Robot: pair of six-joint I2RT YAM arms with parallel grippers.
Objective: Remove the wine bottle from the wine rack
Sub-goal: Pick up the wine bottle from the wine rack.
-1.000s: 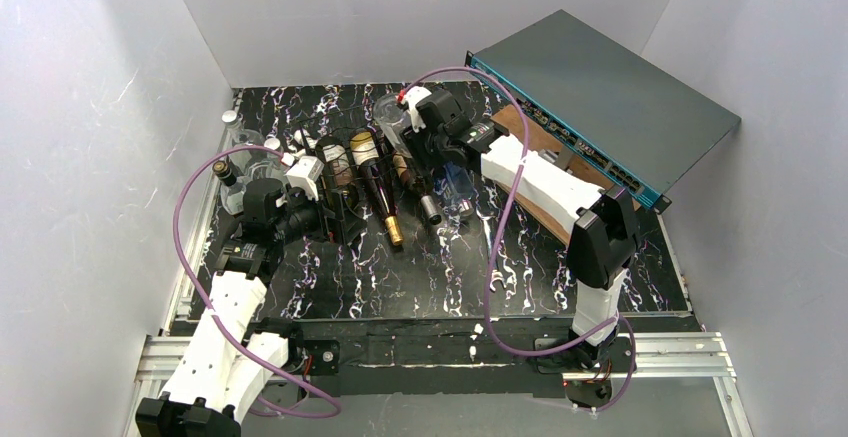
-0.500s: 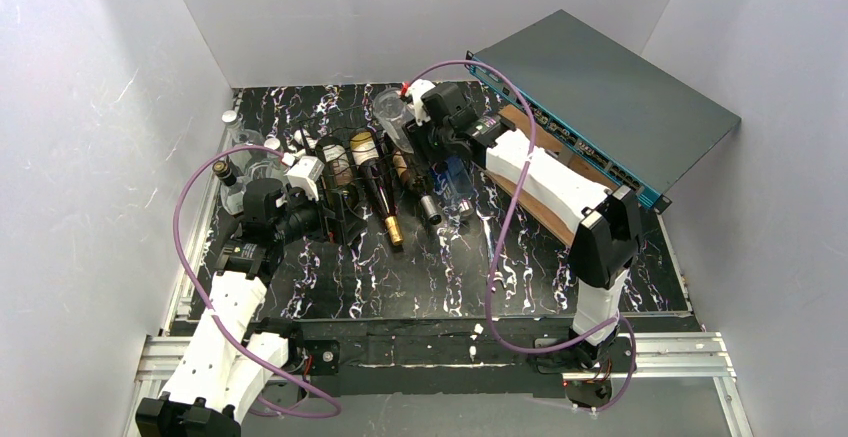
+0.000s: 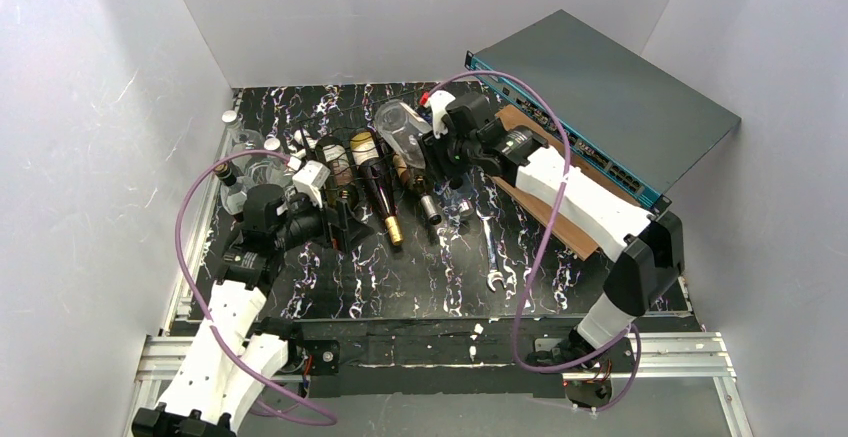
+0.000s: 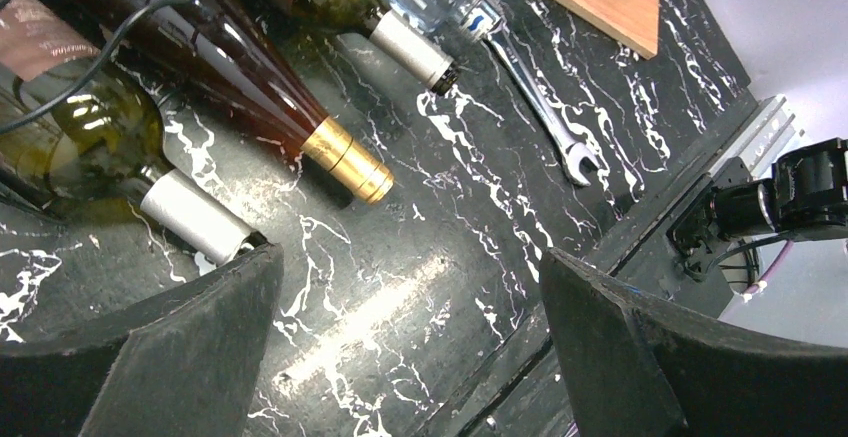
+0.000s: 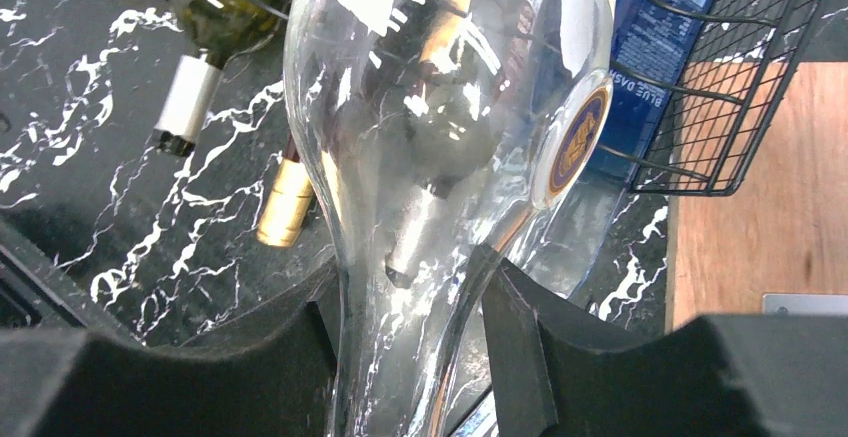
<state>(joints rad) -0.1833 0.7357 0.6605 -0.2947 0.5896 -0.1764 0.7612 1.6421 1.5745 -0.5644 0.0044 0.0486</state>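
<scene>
right gripper clamped on the neck of the clear wine bottle, which hangs tilted above the right end of the wine rack; other bottles lie in the rack; left gripper, jaws apart, sits low at its near-left end

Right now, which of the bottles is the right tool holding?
The clear glass bottle, pinched near its neck by the right tool. The other bottles in the rack are tinted and lie on their sides, ungripped.
</scene>
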